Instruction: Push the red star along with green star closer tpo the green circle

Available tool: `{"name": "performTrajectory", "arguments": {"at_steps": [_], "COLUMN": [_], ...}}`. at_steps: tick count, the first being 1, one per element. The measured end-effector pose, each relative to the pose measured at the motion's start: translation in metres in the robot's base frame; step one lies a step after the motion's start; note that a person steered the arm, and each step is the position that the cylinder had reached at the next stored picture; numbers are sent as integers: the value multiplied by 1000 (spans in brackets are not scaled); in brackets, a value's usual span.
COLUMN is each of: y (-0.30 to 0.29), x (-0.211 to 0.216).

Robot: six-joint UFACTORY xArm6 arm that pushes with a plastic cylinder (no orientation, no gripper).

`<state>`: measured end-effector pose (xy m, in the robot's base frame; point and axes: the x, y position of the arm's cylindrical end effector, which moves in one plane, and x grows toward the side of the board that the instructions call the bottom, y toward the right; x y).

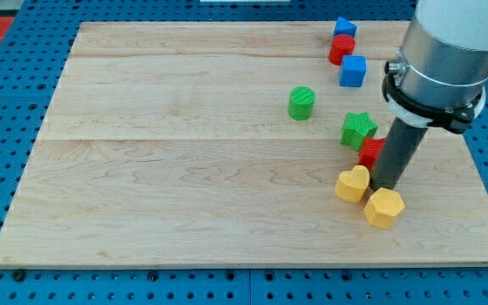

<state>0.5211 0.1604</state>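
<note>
The green circle (302, 102) stands on the wooden board (185, 169) right of centre. The green star (358, 130) lies to its lower right. The red star (371, 152) touches the green star's lower right side and is mostly hidden behind my rod. My tip (387, 185) rests on the board just right of and below the red star, between the yellow heart (352, 184) and the yellow hexagon (384, 207).
A blue block (344, 28), a red block (341, 48) and a blue cube (352, 71) sit in a row near the view's top right. The arm's grey body (443, 51) hangs over the board's right edge.
</note>
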Motion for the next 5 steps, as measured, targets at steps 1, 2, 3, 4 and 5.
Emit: {"name": "performTrajectory", "arguments": {"at_steps": [1,2,3,4,5], "y": [11,55,41,29,23], "x": [-10,-15,-48,-32,5]}}
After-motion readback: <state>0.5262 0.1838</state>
